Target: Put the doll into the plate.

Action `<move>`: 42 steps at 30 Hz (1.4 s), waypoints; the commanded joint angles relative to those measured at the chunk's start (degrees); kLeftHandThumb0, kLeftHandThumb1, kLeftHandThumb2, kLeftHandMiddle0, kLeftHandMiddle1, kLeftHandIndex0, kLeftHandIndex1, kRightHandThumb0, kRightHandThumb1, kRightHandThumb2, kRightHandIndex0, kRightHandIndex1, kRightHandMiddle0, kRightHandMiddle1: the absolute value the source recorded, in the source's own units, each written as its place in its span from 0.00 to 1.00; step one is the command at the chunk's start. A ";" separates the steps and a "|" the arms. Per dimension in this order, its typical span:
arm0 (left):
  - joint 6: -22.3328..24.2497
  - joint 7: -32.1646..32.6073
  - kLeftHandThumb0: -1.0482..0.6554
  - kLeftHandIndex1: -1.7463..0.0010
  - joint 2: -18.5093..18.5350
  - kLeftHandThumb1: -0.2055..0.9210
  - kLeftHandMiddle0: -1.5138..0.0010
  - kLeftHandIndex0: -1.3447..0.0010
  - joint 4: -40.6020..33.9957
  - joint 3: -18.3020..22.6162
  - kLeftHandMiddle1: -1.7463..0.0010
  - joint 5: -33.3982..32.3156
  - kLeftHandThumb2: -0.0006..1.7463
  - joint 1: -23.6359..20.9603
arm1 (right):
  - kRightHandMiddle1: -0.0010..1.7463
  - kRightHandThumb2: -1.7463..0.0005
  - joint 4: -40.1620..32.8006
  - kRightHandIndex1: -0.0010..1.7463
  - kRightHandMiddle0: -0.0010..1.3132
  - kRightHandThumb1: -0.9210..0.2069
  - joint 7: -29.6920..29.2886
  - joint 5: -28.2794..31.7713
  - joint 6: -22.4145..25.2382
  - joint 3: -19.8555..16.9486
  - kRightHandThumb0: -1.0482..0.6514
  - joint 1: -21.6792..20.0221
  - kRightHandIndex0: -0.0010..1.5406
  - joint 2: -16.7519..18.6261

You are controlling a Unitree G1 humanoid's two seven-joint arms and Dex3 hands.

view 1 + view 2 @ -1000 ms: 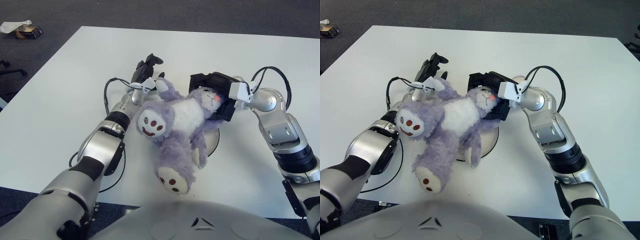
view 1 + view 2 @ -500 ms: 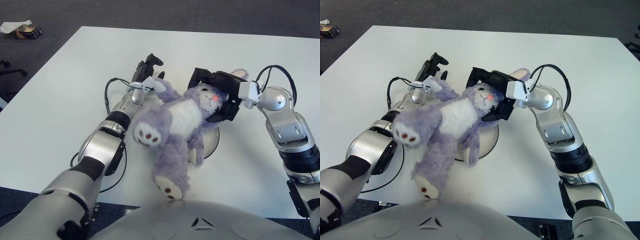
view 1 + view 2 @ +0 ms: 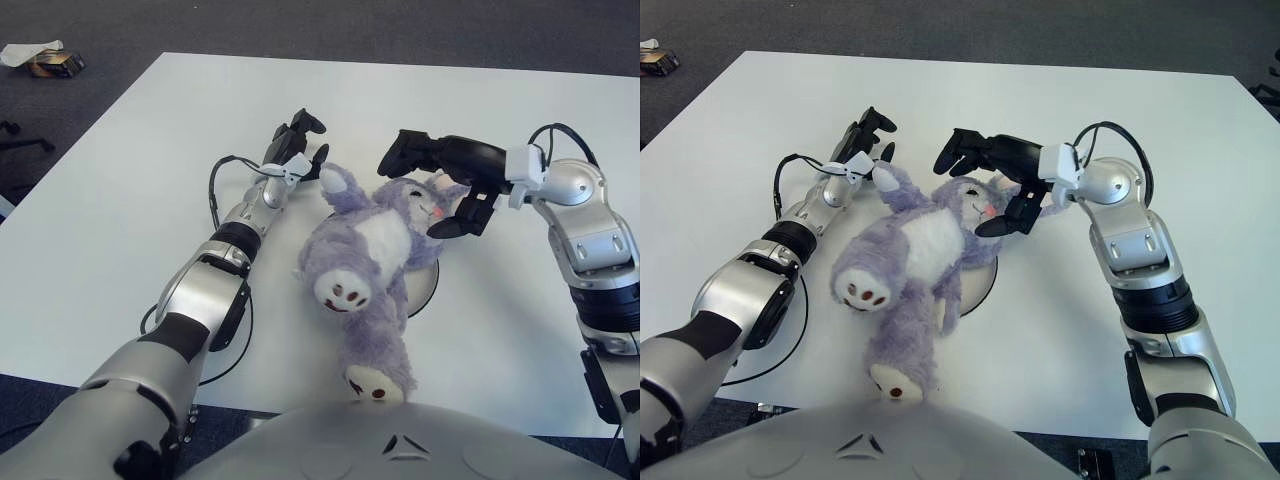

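The fluffy purple plush doll with a white belly (image 3: 365, 255) lies on its back over the round white plate (image 3: 428, 285), which is the landmark here. Its head and upper body cover most of the plate, while its two legs stick out past the plate's near-left edge, toward the robot, and reach the near edge of the white table (image 3: 120, 200). Only a small part of the plate's rim shows, at the right side of the doll.

The right hand (image 3: 440, 175) hangs just above the doll's head, on the far side of the plate. Its black fingers (image 3: 960, 150) are spread apart and grasp nothing, one above the head and one beside the face. The left hand (image 3: 297, 140) is at the far-left of the plate, next to the doll's raised arm. Its fingers look loose and hold nothing, though I cannot tell whether they touch the arm.

In my judgement, the risk comes from the legs. Much of the doll's weight seems to be outside the plate, so the doll could slide off it toward the table edge. Also, a finger of either hand may catch the fur when pulling away and drag the doll out.
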 commanded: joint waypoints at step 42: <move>-3.79 -0.29 0.23 0.00 2.25 1.00 0.85 1.00 -1.85 3.14 0.00 -2.95 0.53 2.14 | 0.81 0.19 8.14 0.65 0.00 0.66 -15.12 6.19 23.41 -13.46 0.64 -6.29 0.04 1.14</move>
